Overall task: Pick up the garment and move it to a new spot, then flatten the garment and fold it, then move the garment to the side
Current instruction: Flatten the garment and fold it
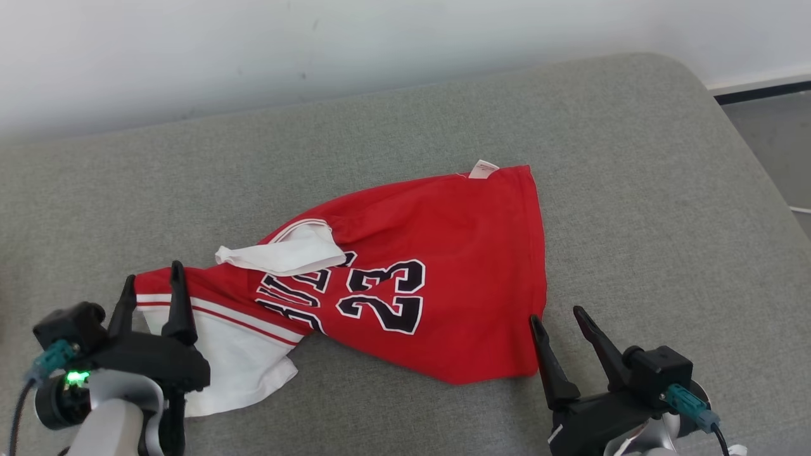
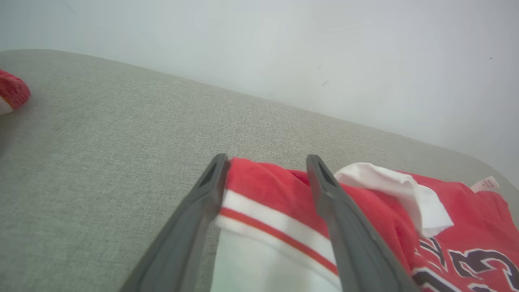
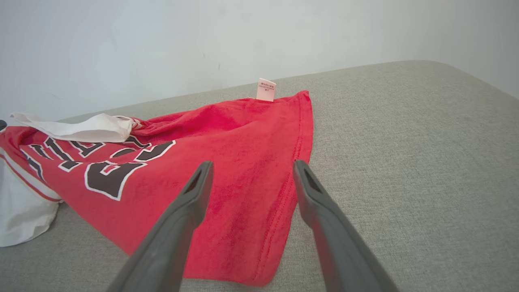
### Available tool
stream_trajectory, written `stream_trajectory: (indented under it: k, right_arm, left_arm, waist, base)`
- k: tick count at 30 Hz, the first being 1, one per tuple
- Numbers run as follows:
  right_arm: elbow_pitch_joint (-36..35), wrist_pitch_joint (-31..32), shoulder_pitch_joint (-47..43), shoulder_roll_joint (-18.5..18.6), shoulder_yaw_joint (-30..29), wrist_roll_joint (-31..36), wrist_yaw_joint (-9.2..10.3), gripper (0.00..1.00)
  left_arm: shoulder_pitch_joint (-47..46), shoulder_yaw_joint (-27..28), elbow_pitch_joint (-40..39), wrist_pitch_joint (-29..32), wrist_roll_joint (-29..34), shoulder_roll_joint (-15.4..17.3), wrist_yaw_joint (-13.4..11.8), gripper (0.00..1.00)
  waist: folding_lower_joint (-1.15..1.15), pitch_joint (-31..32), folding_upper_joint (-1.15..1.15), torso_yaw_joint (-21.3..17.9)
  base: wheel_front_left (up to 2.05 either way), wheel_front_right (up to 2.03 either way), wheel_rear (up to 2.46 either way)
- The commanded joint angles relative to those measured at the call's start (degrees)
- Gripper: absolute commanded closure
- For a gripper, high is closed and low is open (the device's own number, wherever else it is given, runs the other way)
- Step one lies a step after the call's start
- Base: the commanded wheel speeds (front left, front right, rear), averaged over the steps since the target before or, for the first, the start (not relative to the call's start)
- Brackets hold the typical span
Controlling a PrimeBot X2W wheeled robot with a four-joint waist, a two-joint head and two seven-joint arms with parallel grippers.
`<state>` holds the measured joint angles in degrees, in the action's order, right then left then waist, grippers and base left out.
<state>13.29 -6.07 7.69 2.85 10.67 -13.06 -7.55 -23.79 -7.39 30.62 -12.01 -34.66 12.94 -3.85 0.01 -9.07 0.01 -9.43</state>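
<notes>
The garment (image 1: 437,253) is a red jersey with white sleeves and a dark "23". It lies loosely spread and creased on the grey cushion (image 1: 570,126), with a small label at its far hem. My left gripper (image 1: 152,282) hovers open over the red-and-white sleeve at the lower left. In the left wrist view the sleeve (image 2: 267,202) shows between the spread fingers (image 2: 202,194), with nothing pinched. My right gripper (image 1: 556,316) stands open at the jersey's near right corner. The right wrist view has that hem (image 3: 259,194) lying between and below its fingers.
A pale wall (image 1: 317,50) runs along the far edge of the cushion. The cushion's rounded right end drops to grey floor (image 1: 773,139). A small red and white thing (image 2: 10,91) lies at the far left of the left wrist view.
</notes>
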Motion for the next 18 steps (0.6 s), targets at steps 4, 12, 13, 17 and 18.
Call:
stream_trajectory:
  k: [4,12,13,17,18]
  right_arm:
    - [-0.09,-0.03,-1.63,0.05,-1.19,0.54,0.13,0.00]
    - [0.31,0.35,-3.77,0.07,-2.65,-0.07,0.13,0.00]
    - [0.26,0.38,-3.98,0.08,-2.84,-0.14,0.13,0.00]
    - [0.47,0.15,-4.46,0.07,-3.79,-0.23,0.13,0.00]
    - [0.53,0.02,-4.54,0.07,-4.11,-0.08,0.13,0.00]
  left_arm:
    - [4.71,-0.38,-2.84,-2.80,3.31,-0.28,-0.36,0.00]
    - [15.19,1.34,-13.88,-3.20,8.68,-1.51,-1.84,0.00]
    - [16.46,1.65,-15.82,-3.17,9.73,-1.78,-1.84,0.00]
    - [20.92,3.39,-22.37,-3.16,13.41,-3.27,-1.00,0.00]
    - [21.77,3.92,-23.84,-3.14,14.00,-3.94,-0.76,0.00]
  waist:
    - [-0.01,3.32,-0.01,2.63]
    - [-0.01,8.34,-0.01,5.77]
    - [-0.01,8.70,-0.01,6.14]
    - [-0.01,9.76,-0.01,7.29]
    - [-0.01,9.94,-0.01,7.59]
  base:
    - [0.00,0.00,0.00]
    - [0.00,0.00,0.00]
    - [0.00,0.00,0.00]
    - [0.00,0.00,0.00]
    - [0.00,0.00,0.00]
